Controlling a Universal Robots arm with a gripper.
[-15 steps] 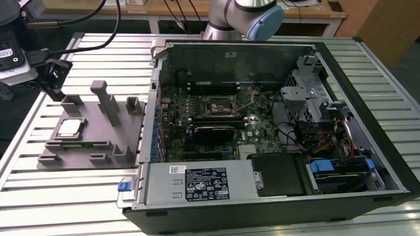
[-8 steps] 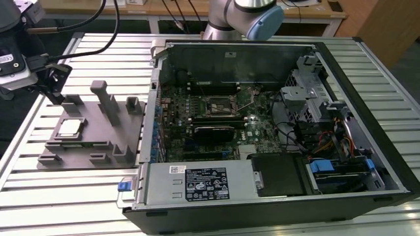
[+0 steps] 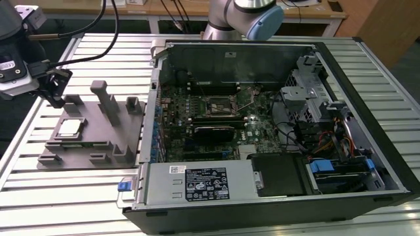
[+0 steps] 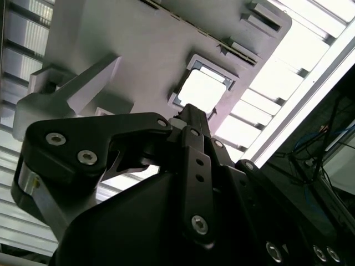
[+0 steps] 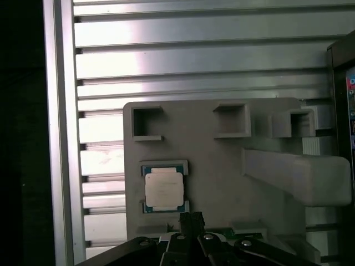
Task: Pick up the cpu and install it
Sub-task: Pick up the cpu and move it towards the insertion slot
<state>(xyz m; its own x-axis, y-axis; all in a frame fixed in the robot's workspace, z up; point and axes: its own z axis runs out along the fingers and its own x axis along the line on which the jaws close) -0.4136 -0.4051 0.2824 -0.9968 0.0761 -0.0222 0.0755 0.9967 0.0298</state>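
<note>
One cpu (image 5: 163, 188) lay flat in a recess of the grey holder block (image 5: 216, 166), on the exterior view's left of the open computer case (image 3: 341, 64), gripper (image 5: 191, 217) just beside the chip, fingers pressed together, gripping nothing, motherboard socket (image 3: 220, 104) well apart.

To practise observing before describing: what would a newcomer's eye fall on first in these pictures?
An open computer case lies at the middle of the exterior view, board exposed. At that view's left a shiny cpu sits in a grey holder, the tool close above the holder.
</note>
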